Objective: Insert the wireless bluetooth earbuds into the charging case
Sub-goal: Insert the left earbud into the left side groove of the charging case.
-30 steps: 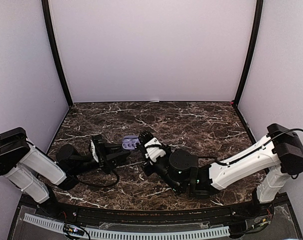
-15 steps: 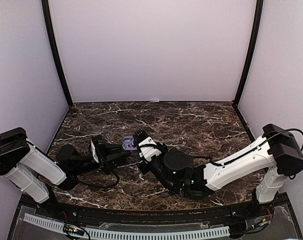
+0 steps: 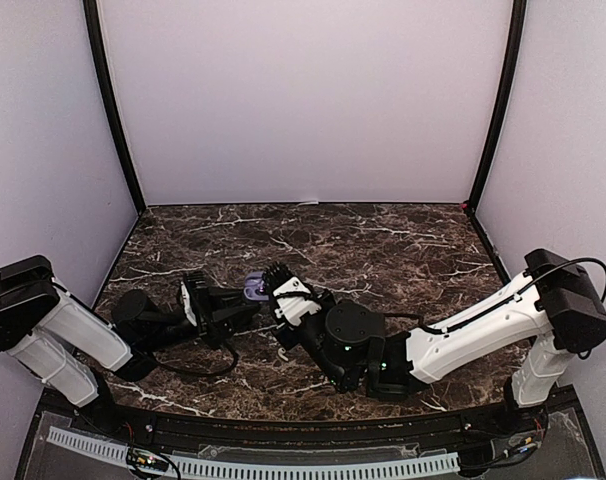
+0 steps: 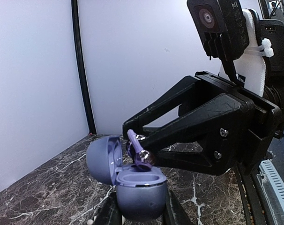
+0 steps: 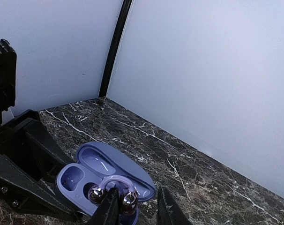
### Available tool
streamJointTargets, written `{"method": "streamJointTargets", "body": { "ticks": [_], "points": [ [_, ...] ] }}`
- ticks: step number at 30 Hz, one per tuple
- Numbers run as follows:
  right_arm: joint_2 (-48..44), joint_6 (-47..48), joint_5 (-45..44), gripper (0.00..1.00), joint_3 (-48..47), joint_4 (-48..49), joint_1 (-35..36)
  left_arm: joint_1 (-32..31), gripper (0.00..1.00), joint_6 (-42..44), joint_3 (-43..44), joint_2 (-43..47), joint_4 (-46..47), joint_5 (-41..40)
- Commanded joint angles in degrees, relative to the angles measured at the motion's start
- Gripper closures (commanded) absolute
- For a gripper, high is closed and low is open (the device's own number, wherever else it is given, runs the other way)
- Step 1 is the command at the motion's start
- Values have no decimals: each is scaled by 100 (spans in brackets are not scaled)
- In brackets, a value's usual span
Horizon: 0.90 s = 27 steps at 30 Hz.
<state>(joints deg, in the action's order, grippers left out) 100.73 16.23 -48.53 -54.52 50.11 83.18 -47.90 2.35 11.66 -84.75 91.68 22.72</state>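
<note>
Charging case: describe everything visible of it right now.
The charging case is a small rounded lavender shell, smooth like plastic, with its hinged lid open wide. An empty moulded well shows in the base. The left pincer grips the base from both sides. A lavender hooked earbud with shiny ends lies beside that well, the right pincer close above.

Lighting's soft and even, seems to come from above, and the pale walls (image 3: 303, 100) look nearly washed out. The dark tabletop (image 3: 383, 240) stays dim, with only faint shadows under the arms (image 3: 463, 335). In both wrist views the camera's own fingers (image 5: 109, 213) are blurry at the bottom edge. Just past them the charging case (image 4: 137, 185) looks sharp, with tiny glints on its rim.
</note>
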Motion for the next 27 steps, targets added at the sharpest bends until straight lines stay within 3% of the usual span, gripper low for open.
{"method": "streamJointTargets", "body": {
  "ticks": [1, 14, 27],
  "points": [
    [62, 87, -102, 73, -45, 129, 76, -26, 99, -67, -93, 159, 644, -66],
    [76, 182, -197, 82, -12, 101, 76, -26, 98, -116, -117, 203, 654, -9],
    [-22, 300, -144, 75, 113, 61, 85, -26, 98, -165, -103, 213, 614, -61]
  ]
}}
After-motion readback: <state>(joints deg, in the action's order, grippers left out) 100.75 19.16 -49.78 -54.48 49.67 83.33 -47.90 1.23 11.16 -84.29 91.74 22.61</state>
